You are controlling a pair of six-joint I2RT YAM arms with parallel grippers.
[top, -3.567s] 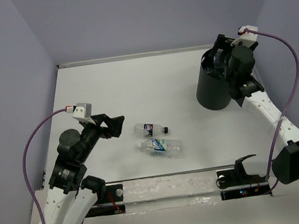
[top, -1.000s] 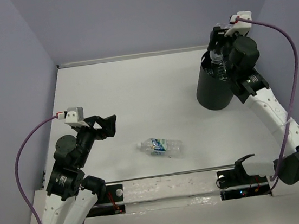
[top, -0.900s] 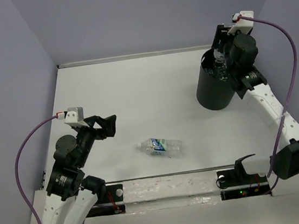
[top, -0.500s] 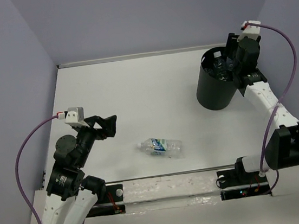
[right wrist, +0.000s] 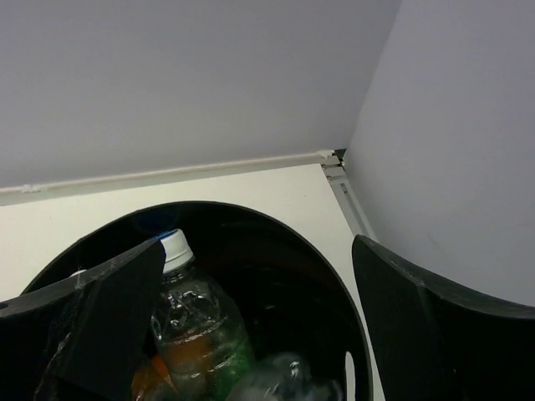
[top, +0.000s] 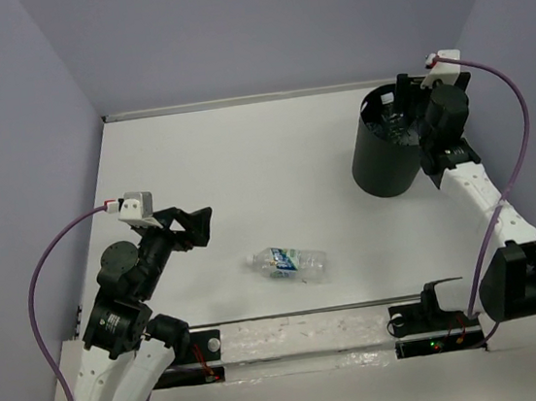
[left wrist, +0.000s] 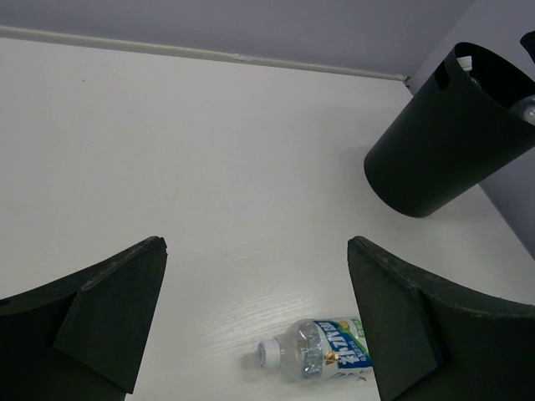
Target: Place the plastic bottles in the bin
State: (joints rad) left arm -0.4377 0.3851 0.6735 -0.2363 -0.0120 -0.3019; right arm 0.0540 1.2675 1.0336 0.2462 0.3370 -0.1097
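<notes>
One clear plastic bottle (top: 288, 264) with a blue-green label lies on its side on the table; in the left wrist view the bottle (left wrist: 322, 359) lies low between my fingers, cap to the left. The black bin (top: 384, 152) stands at the back right, also seen in the left wrist view (left wrist: 443, 142). Bottles (right wrist: 196, 326) stand inside the bin (right wrist: 334, 284). My left gripper (top: 193, 226) is open and empty, left of the lying bottle. My right gripper (top: 410, 95) is open and empty above the bin's far rim.
Purple walls enclose the white table on three sides; the right wall runs close behind the bin. A rail with arm bases (top: 314, 337) lines the near edge.
The right gripper, over the bin, let a bottle drop in and is now open. One of two bottles on the table has gone. The left arm has barely moved.
</notes>
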